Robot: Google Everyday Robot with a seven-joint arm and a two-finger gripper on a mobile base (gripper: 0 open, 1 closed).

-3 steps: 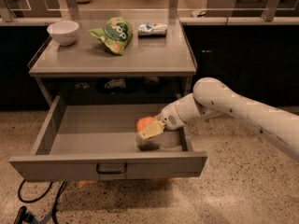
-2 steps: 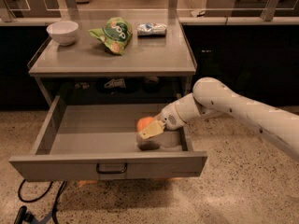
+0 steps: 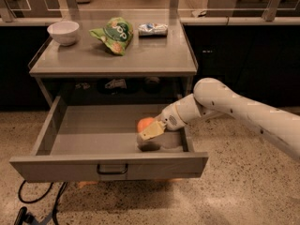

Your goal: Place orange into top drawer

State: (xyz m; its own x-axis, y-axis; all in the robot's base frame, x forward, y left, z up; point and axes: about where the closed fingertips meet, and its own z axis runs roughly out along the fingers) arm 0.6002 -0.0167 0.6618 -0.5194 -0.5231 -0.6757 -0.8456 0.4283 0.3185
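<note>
Orange (image 3: 144,123) let go over the open top drawer (image 3: 70,167)

The orange sits at the right of the pulled-out grey drawer, raised off the drawer floor with a dark shadow under it, let go by the opening gripper (image 3: 146,129); one tan finger (image 3: 153,130) lies across the front of the fruit, the other is hidden behind it. The gripper reaches into the drawer from the right, over its side wall, at the end of a white arm (image 3: 243,111) that runs off the right edge. The drawer's black handle (image 3: 112,169) is at the centre of the front panel. On the grey table top (image 3: 150,57) above stand a white bowl (image 3: 63,32) at the left, a green snack bag (image 3: 113,34) in the middle and a silver packet (image 3: 153,29) just right of it. A black cable (image 3: 29,201) lies on the speckled floor (image 3: 234,191) below the drawer's left corner
</note>
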